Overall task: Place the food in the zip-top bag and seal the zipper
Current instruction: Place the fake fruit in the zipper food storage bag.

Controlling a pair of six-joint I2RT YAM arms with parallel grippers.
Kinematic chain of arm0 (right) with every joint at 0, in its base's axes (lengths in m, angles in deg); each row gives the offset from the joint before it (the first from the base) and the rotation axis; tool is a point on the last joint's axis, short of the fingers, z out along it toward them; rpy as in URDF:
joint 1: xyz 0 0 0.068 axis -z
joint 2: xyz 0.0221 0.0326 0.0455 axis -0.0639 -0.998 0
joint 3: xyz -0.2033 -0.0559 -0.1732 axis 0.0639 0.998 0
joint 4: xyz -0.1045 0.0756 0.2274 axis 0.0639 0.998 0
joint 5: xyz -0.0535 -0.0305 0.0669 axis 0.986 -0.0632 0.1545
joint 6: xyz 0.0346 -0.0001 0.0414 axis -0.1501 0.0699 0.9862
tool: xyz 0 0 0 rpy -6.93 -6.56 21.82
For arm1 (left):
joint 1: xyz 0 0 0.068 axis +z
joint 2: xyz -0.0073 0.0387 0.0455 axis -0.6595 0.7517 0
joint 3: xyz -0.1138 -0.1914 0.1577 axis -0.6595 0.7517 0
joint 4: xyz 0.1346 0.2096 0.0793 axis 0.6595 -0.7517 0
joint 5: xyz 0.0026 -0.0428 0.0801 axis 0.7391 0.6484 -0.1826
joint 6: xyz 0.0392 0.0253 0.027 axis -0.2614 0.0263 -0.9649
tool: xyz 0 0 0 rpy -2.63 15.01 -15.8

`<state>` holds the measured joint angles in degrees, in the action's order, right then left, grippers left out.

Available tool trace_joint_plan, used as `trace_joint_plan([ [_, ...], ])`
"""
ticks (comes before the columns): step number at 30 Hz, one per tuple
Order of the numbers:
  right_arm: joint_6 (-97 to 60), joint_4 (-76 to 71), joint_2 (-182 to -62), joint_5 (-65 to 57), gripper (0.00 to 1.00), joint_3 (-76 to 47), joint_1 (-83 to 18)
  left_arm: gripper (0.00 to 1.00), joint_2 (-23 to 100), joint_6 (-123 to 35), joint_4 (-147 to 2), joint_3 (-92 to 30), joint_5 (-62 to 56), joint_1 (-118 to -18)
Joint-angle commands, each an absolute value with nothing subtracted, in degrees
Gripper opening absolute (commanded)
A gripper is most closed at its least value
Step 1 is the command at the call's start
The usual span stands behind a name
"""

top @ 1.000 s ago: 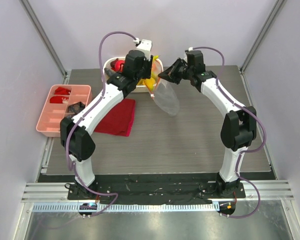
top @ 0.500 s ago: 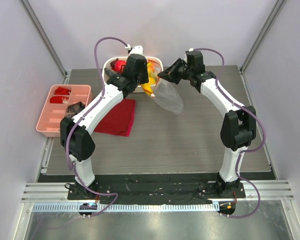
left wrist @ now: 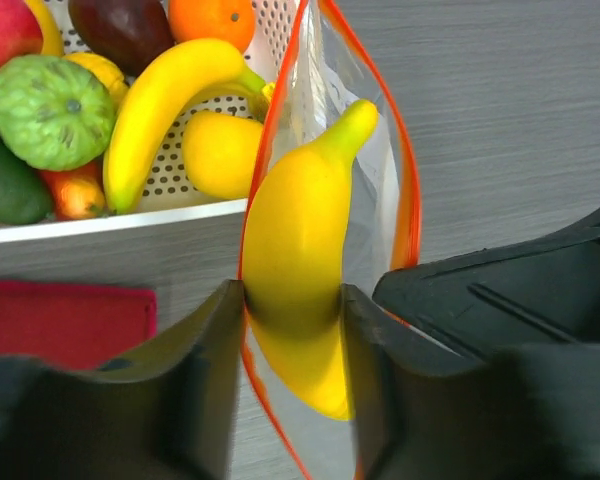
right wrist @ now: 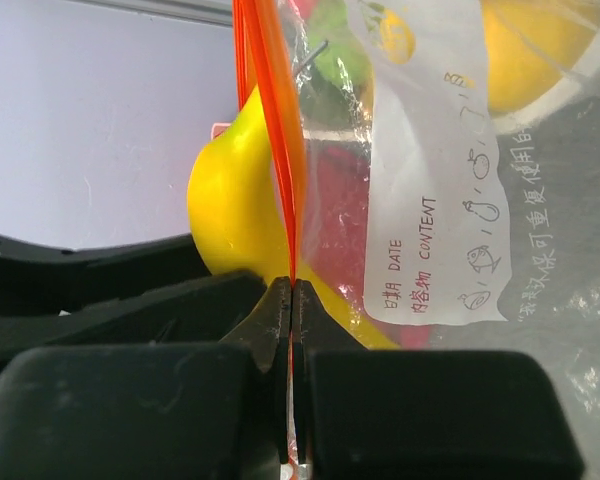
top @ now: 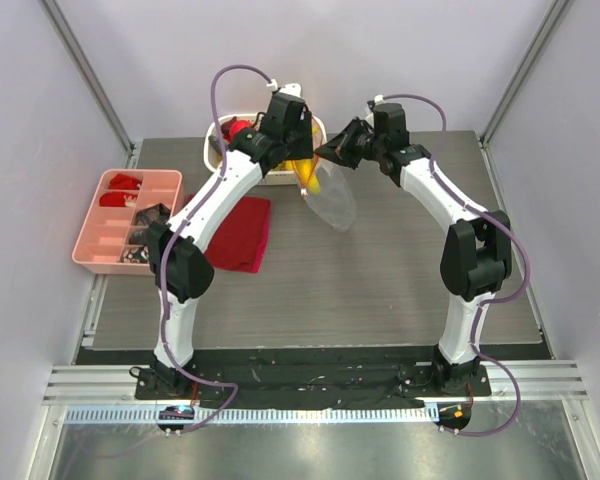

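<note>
My left gripper (left wrist: pixel 292 320) is part open around a yellow banana (left wrist: pixel 295 230) inside the open mouth of the clear zip-top bag (top: pixel 333 203). The orange-red zipper (left wrist: pixel 410 205) loops round the banana. My right gripper (right wrist: pixel 292 300) is shut on the zipper edge (right wrist: pixel 276 130) and holds the bag up off the table, its white label (right wrist: pixel 435 200) facing the camera. From above, the left gripper (top: pixel 304 160) and the right gripper (top: pixel 330 155) meet at the bag's mouth. More food lies in the white basket (left wrist: pixel 130 215): another banana (left wrist: pixel 165 95), a green piece (left wrist: pixel 50 108), an orange (left wrist: pixel 210 18).
The white basket (top: pixel 217 137) stands at the table's far edge behind the left wrist. A folded dark red cloth (top: pixel 238 232) lies left of the bag. A pink divided tray (top: pixel 115 225) sits at the left edge.
The left gripper has come down a little at the bag, and the banana now sits in the bag's mouth. The right gripper has kept hold of the bag edge.
</note>
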<state>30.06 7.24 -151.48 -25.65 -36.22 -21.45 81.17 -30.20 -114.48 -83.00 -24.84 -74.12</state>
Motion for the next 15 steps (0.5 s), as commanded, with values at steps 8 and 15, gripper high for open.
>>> trace_joint_plan([
  [8, 26.41, 3.35, -146.37, -28.01, 0.01, -34.92, -20.19, 0.86, 72.85, -28.18, -112.71, -79.35, -13.81, -68.69],
  [15, 28.35, 2.91, -144.96, -28.1, 0.01, -34.92, -17.99, 0.83, 72.55, -31.43, -108.92, -77.57, -8.91, -59.12],
])
